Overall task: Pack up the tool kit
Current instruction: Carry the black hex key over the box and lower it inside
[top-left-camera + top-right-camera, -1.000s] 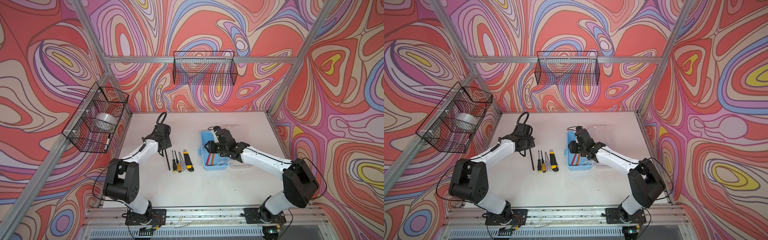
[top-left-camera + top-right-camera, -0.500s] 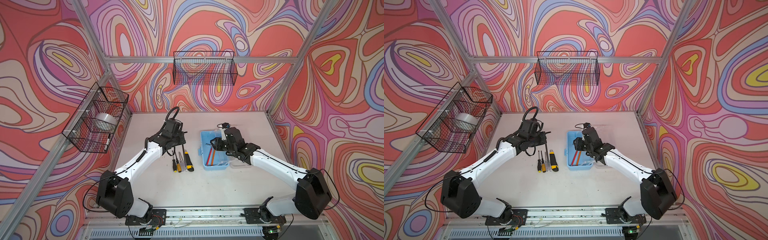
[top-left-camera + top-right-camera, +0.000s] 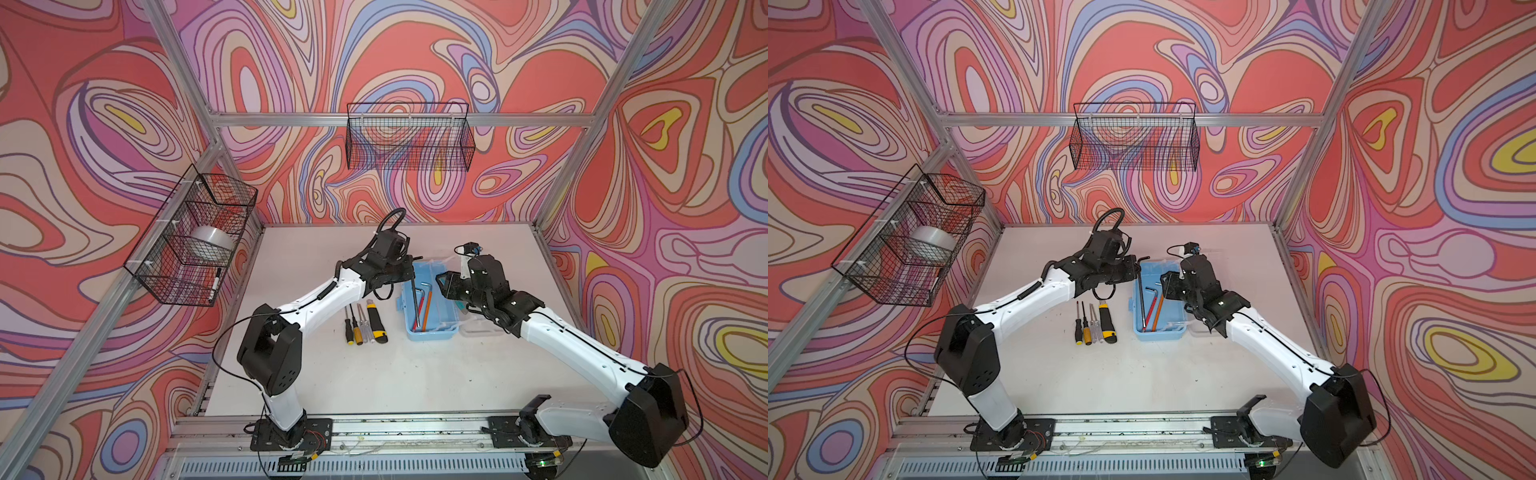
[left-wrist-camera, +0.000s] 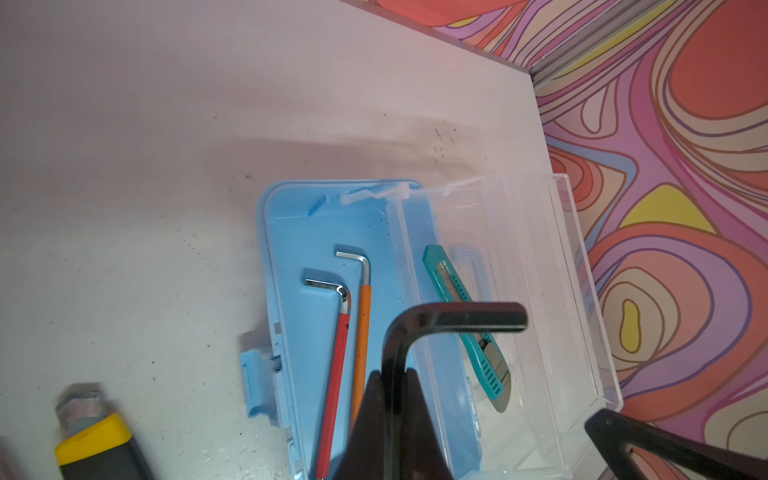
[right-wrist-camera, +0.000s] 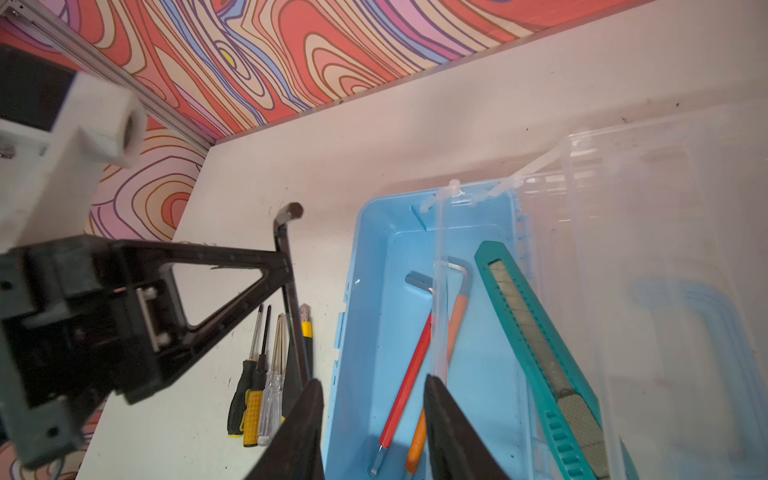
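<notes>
As the box point(image 4: 307, 249) lies open, my left gripper point(image 4: 392, 374) pinches a hex key point(image 4: 457, 318) by it, ready to drop in. Empty, my right gripper point(image 5: 372, 380) gapes.

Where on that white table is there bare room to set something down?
The widest bare stretch of table lies between the front rail and the screwdrivers. Another strip runs behind the blue box to the back wall. Crowded: mid-table, around box and screwdrivers.
</notes>
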